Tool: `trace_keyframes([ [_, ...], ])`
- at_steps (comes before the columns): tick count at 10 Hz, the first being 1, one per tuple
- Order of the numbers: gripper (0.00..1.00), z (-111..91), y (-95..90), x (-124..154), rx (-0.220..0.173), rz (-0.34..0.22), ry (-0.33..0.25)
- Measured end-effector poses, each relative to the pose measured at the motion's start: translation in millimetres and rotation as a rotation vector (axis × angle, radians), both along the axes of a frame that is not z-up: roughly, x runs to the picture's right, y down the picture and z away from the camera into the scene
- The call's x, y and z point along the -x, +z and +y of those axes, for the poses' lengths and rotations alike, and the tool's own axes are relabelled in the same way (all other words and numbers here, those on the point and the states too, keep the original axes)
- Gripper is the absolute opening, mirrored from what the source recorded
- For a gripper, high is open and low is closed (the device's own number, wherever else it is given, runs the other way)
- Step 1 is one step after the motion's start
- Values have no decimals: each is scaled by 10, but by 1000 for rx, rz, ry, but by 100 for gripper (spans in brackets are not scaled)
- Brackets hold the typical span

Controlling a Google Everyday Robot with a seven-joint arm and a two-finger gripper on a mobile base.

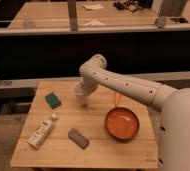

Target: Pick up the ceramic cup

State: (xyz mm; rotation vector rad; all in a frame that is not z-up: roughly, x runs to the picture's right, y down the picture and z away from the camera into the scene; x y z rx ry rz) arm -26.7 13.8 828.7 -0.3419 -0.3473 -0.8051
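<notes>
While the white arm (133, 89) bends down over the wooden table (100, 152), the gripper (83, 100) sits near the table's back middle, its 2 fingers drawn together, with no cup to be seen. Where the cup stands is unclear. A green sponge (52, 99) lies to one side of the gripper, an orange pan (122, 123) on its other side. 1 white bottle (42, 132) and 1 grey block (78, 138) lie nearer the front.

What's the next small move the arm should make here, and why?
Probably a small opening of the fingers. The gripper, toward the back of the table, is shut well above the wood, with no cup to be seen, so it has to open before it can take the cup. The green sponge and orange pan lie apart from it.
</notes>
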Motion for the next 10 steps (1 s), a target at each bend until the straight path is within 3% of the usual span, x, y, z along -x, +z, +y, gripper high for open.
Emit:
trace_keyframes([
  [10, 4, -110, -102, 38, 0, -38, -8],
])
